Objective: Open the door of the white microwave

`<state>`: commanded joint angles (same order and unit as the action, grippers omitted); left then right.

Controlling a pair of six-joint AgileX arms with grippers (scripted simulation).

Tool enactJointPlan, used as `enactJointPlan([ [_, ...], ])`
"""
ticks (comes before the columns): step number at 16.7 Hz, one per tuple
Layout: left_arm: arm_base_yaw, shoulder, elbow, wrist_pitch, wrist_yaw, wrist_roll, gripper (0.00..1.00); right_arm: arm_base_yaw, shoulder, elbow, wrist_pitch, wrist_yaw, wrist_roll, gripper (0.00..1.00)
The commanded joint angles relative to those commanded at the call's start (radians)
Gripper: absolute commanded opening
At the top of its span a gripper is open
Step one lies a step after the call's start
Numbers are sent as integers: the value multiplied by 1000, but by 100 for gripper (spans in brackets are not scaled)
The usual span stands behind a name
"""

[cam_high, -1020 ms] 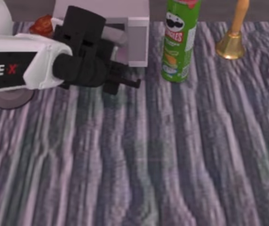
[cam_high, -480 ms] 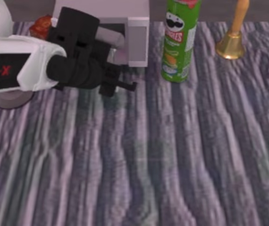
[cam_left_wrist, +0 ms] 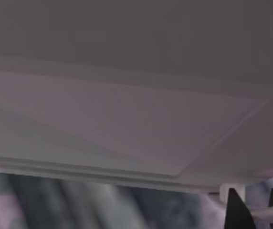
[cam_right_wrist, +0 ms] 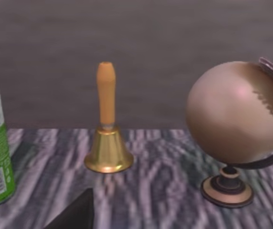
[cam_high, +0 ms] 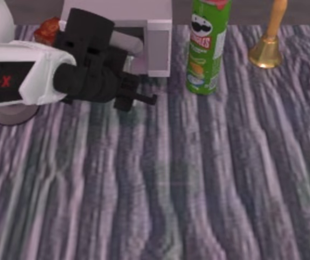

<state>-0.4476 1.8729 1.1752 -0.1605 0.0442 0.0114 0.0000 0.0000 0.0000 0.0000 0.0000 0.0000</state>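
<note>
- Reaching in from the table's left, my left gripper sits low at the near face of the white microwave; its fingers are dark prongs pointing right, just near of the microwave's front edge.
- How wide those fingers stand, and whether they have hold of anything, I cannot tell: from above the wrist hides most of them, and the left wrist view shows only two dark tips at one corner.
- That wrist view is filled by a pale flat panel seen very close, which I take for the door; I cannot tell whether it has swung at all.
- The microwave stands at the far left of the table, with the green Pringles can just to its right and a brass bell further right.
- Risk, as I judge it: if the fingers are hooked too shallowly on the door edge, a pull could slip off; a pull off the hinge arc could drag the light box and knock the can over.
- My right gripper stays parked far right, near a globe.
</note>
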Motion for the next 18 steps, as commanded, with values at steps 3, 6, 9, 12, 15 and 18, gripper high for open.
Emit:
enactJointPlan([
  [3, 0, 0, 0, 0, 0, 0, 0, 0, 0, 0, 0, 0, 0, 100],
  [6, 0, 0, 0, 0, 0, 0, 0, 0, 0, 0, 0, 0, 0, 100],
  [9, 0, 0, 0, 0, 0, 0, 0, 0, 0, 0, 0, 0, 0, 100],
  [12, 0, 0, 0, 0, 0, 0, 0, 0, 0, 0, 0, 0, 0, 100],
  [15, -3, -2, -5, -2, 15, 5, 0, 0, 0, 0, 0, 0, 0, 100],
  [18, 12, -17, -19, 2, 36, 35, 0, 0, 0, 0, 0, 0, 0, 100],
])
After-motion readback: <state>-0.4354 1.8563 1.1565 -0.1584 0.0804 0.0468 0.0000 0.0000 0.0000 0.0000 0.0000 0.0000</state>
